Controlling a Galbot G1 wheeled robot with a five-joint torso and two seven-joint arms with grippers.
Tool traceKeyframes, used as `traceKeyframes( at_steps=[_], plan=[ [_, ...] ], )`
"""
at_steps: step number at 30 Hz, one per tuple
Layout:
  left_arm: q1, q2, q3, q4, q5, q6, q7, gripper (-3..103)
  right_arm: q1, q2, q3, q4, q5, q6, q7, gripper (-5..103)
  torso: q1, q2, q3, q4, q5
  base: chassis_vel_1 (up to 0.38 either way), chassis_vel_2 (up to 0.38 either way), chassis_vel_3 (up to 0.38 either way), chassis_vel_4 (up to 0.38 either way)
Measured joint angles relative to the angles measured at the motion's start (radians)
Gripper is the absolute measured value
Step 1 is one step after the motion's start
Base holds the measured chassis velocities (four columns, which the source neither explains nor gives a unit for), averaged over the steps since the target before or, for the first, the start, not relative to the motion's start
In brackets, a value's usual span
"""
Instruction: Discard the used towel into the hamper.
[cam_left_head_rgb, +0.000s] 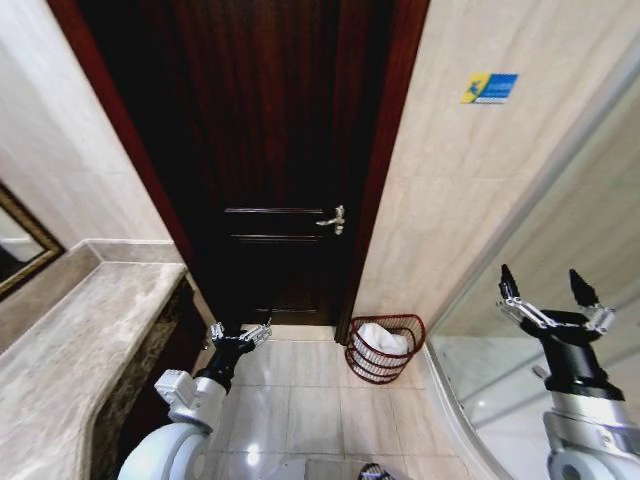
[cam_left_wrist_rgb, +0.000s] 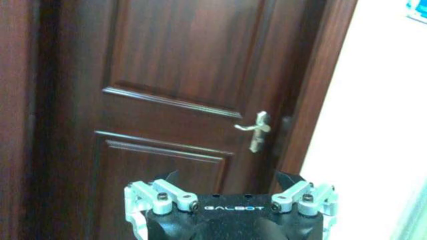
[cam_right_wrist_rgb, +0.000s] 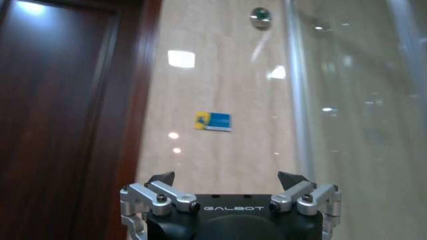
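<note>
Left hand (cam_left_head_rgb: 240, 333): fingers spread apart, empty, low beside the counter (cam_left_head_rgb: 70, 340).
Right hand (cam_left_head_rgb: 548, 288): fingers spread wide, empty, raised by the glass wall.
Hamper (cam_left_head_rgb: 384, 349): on floor beside door (cam_left_head_rgb: 270, 150), white towel (cam_left_head_rgb: 380, 337) inside, partly hidden.

the hamper (cam_left_head_rgb: 384, 347) stands on the floor between the left gripper (cam_left_head_rgb: 240, 332) and right gripper (cam_left_head_rgb: 548, 284), ahead of both, a towel (cam_left_head_rgb: 383, 336) in it; the door (cam_left_head_rgb: 270, 150) stands ahead of the left gripper.
</note>
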Motion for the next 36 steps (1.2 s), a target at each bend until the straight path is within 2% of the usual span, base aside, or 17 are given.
traceKeyframes(
  at_steps=[16, 36],
  plan=[
    [0.0, 0.0, 0.0, 0.0, 0.0, 0.0, 0.0, 99, -0.008, -0.003, 0.004, 0.0, 0.049, -0.02, 0.061, 100, -0.012, -0.026, -0.014, -0.0001, -0.0001, -0.12, -0.117, -0.118, -0.118],
    [0.0, 0.0, 0.0, 0.0, 0.0, 0.0, 0.0, 99, -0.004, -0.017, -0.006, 0.0, 0.057, -0.046, 0.062, 100, -0.024, -0.052, -0.028, 0.0, 0.0, -0.12, -0.131, -0.128, -0.121]
  ],
)
